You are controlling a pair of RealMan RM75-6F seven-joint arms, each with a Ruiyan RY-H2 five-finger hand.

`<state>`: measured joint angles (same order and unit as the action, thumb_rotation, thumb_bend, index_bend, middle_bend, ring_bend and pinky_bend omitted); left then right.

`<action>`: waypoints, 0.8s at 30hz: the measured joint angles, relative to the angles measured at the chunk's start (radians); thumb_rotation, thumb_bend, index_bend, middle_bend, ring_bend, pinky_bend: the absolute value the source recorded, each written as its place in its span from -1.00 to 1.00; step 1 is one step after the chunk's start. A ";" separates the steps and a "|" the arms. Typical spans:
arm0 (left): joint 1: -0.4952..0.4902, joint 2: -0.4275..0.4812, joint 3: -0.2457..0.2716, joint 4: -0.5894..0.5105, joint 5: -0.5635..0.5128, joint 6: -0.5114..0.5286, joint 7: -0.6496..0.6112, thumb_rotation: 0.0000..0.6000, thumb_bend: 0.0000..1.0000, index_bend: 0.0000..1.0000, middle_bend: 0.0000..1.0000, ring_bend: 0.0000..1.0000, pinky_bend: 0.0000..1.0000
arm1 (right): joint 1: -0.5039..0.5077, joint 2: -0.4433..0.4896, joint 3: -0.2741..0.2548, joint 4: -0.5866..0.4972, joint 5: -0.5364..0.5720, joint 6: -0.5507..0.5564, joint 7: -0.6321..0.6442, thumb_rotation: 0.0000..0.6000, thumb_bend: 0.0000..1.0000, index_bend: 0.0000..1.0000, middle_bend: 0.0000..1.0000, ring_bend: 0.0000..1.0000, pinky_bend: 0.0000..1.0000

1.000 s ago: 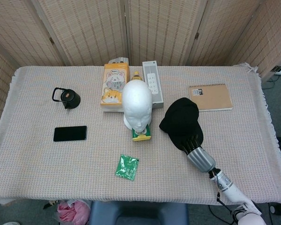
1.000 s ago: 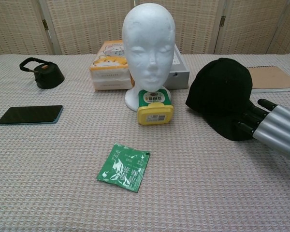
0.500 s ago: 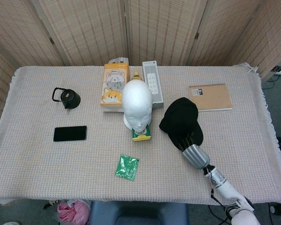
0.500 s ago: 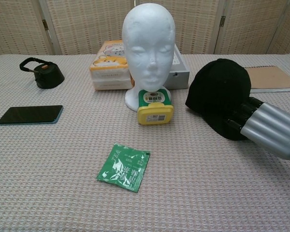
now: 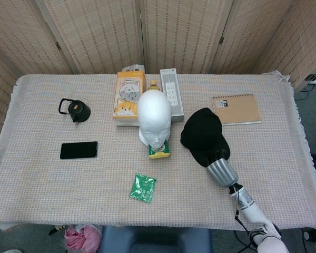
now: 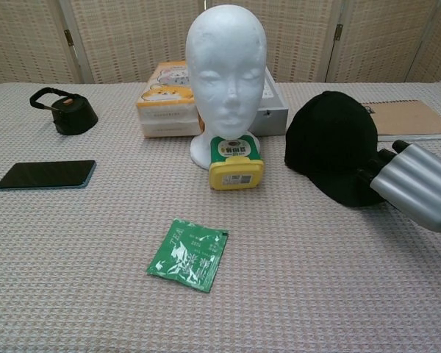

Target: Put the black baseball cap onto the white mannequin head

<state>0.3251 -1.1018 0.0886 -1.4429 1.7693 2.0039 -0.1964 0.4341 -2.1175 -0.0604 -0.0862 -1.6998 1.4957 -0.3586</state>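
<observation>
A: Black baseball cap [image 5: 203, 134] lying on the worktop [image 5: 284, 158], just right of the white mannequin head [image 5: 155, 115], apart from it. Not on the head yet.

B: Agreed. In the chest view, cap [image 6: 331, 143] resting flat on the cloth, brim toward the camera. Shifted a little since a second ago: crown slightly further back, more of the tan notebook [image 6: 404, 116] showing beside it.

A: Right robot hand [image 5: 219, 165] at the near edge of the cap. Turned since the earlier frames; dark fingers plainly spread over the brim then, now mostly tucked out of sight under the silver back of the hand.

B: Same from the chest view: right robot hand [image 6: 409, 184] touching the brim, silver casing facing the camera, only dark fingertips [image 6: 386, 155] peeking out. Clamped on the brim or merely pressing against it? Cannot tell.

A: Left robot hand nowhere in either view.

B: Everything else unmoved: yellow-lidded jar [image 6: 236, 162] at the base of the head, green sachet [image 6: 189, 254] nearer the camera, black phone [image 6: 46, 174] to the left, small black kettlebell-shaped item [image 6: 67, 111] behind the phone, orange cat-print box [image 5: 129, 97] and grey box [image 5: 171, 94] behind the head.
</observation>
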 measured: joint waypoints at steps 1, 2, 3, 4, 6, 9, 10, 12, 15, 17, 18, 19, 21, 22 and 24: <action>0.002 -0.002 -0.001 0.001 0.000 0.004 0.001 1.00 -0.86 -0.86 -0.90 -0.92 -0.73 | 0.001 -0.007 0.009 0.000 0.011 -0.009 0.009 1.00 -0.32 -0.06 0.06 0.04 0.24; 0.004 -0.004 -0.003 0.004 -0.001 0.009 0.003 1.00 -0.86 -0.86 -0.90 -0.92 -0.73 | 0.001 -0.012 0.016 0.001 0.020 -0.015 0.017 1.00 -0.31 -0.03 0.08 0.08 0.33; 0.007 -0.007 -0.005 0.007 -0.001 0.016 0.005 1.00 -0.86 -0.86 -0.90 -0.92 -0.73 | 0.002 -0.017 0.023 0.001 0.028 -0.021 0.025 1.00 -0.30 0.01 0.11 0.13 0.39; 0.010 -0.010 -0.006 0.011 -0.001 0.021 0.005 1.00 -0.86 -0.86 -0.90 -0.92 -0.73 | 0.004 -0.024 0.032 0.002 0.039 -0.029 0.035 1.00 -0.29 0.06 0.15 0.17 0.46; 0.016 -0.014 -0.009 0.018 -0.002 0.032 0.005 1.00 -0.86 -0.86 -0.90 -0.92 -0.73 | 0.010 -0.033 0.045 0.004 0.054 -0.036 0.049 1.00 -0.25 0.16 0.22 0.26 0.56; 0.020 -0.019 -0.012 0.028 0.000 0.045 -0.001 1.00 -0.86 -0.86 -0.90 -0.92 -0.73 | 0.026 -0.041 0.058 0.006 0.070 -0.037 0.070 1.00 -0.21 0.32 0.34 0.39 0.69; 0.020 -0.020 -0.014 0.031 0.001 0.050 -0.002 1.00 -0.86 -0.86 -0.90 -0.92 -0.73 | 0.034 -0.043 0.064 0.006 0.075 -0.035 0.079 1.00 -0.20 0.37 0.37 0.43 0.74; 0.022 -0.026 -0.019 0.040 0.002 0.059 -0.002 1.00 -0.86 -0.86 -0.90 -0.92 -0.73 | 0.049 -0.045 0.074 0.006 0.086 -0.028 0.095 1.00 -0.17 0.44 0.42 0.49 0.80; 0.022 -0.029 -0.023 0.043 0.001 0.062 -0.003 1.00 -0.86 -0.87 -0.90 -0.92 -0.73 | 0.073 -0.047 0.102 0.003 0.115 -0.010 0.122 1.00 -0.10 0.50 0.46 0.54 0.85; 0.022 -0.030 -0.025 0.045 0.000 0.064 -0.004 1.00 -0.86 -0.87 -0.90 -0.92 -0.73 | 0.090 -0.048 0.127 0.000 0.139 0.010 0.144 1.00 -0.04 0.52 0.48 0.55 0.87; 0.023 -0.031 -0.026 0.046 0.000 0.066 -0.005 1.00 -0.86 -0.87 -0.90 -0.92 -0.73 | 0.097 -0.048 0.136 -0.001 0.148 0.020 0.155 1.00 -0.01 0.54 0.49 0.56 0.89; 0.023 -0.031 -0.026 0.047 0.001 0.068 -0.005 1.00 -0.86 -0.87 -0.90 -0.92 -0.73 | 0.105 -0.047 0.147 -0.002 0.159 0.035 0.168 1.00 0.01 0.55 0.49 0.57 0.90; 0.024 -0.033 -0.026 0.050 0.004 0.070 -0.005 1.00 -0.86 -0.87 -0.90 -0.92 -0.73 | 0.114 -0.044 0.155 -0.003 0.167 0.058 0.179 1.00 0.04 0.57 0.51 0.59 0.93; 0.024 -0.034 -0.026 0.052 0.006 0.071 -0.004 1.00 -0.86 -0.88 -0.90 -0.92 -0.73 | 0.118 -0.042 0.159 -0.004 0.171 0.074 0.185 1.00 0.06 0.58 0.52 0.60 0.93; 0.025 -0.036 -0.025 0.054 0.010 0.073 0.001 1.00 -0.86 -0.88 -0.90 -0.92 -0.73 | 0.123 -0.037 0.164 -0.005 0.176 0.102 0.194 1.00 0.12 0.61 0.54 0.61 0.95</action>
<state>0.3498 -1.1382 0.0634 -1.3887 1.7795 2.0770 -0.1949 0.5575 -2.1547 0.1036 -0.0917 -1.5239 1.5975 -0.1648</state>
